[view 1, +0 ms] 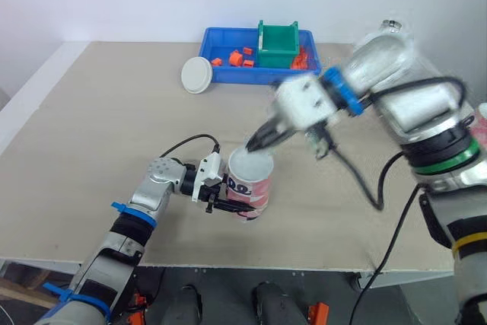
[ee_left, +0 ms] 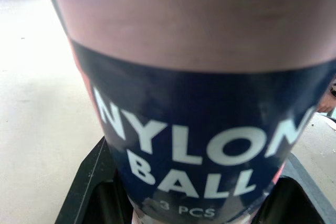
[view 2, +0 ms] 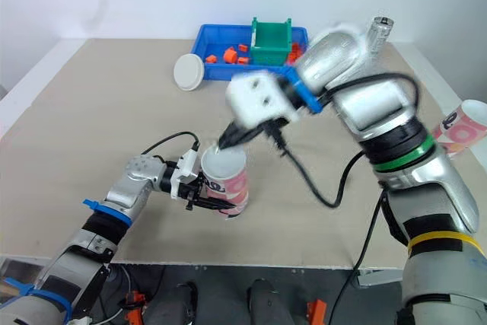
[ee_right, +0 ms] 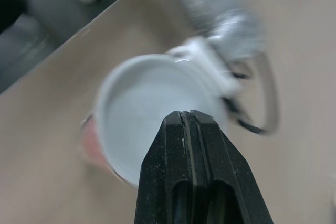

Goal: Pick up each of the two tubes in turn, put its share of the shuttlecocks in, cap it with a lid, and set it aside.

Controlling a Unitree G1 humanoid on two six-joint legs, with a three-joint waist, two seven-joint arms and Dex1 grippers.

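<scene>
1. Two tubes show. The nearer tube (view 1: 251, 186) is pink and white with a dark navy band, and stands near the front edge of the surface (view 1: 91, 127), roughly at its middle.
2. The left gripper (view 1: 225, 197) reaches in from the robot's left, and its jaws are clamped on the lower part of this tube, one black finger (ee_left: 89, 182) on each side of the navy band.
3. In the left wrist view the band reads "NYLON BALL" in white letters, with "3 PCS" beneath.
4. A white lid (view 1: 249, 164) with a raised rim covers the tube's mouth.
5. The right gripper (view 1: 254, 142) comes down at a slant from the robot's right, with its jaws pressed together and nothing between them.
6. Its tips sit over the far side of the lid, by the rim. I cannot tell whether they touch it.
7. I also cannot tell whether the tube's base rests on the surface.
8. The second tube (view 2: 466, 129), pink with ring patterns, stands well apart at the right edge of the surface, beyond the right arm.
9. A loose lid (view 1: 197, 75), white and round, leans tilted against the left end of a blue tray (view 1: 221, 36).
10. The tray sits at the back of the surface and holds an upright green bin (view 1: 278, 42) and scattered small orange pieces (view 1: 237, 58).
</scene>
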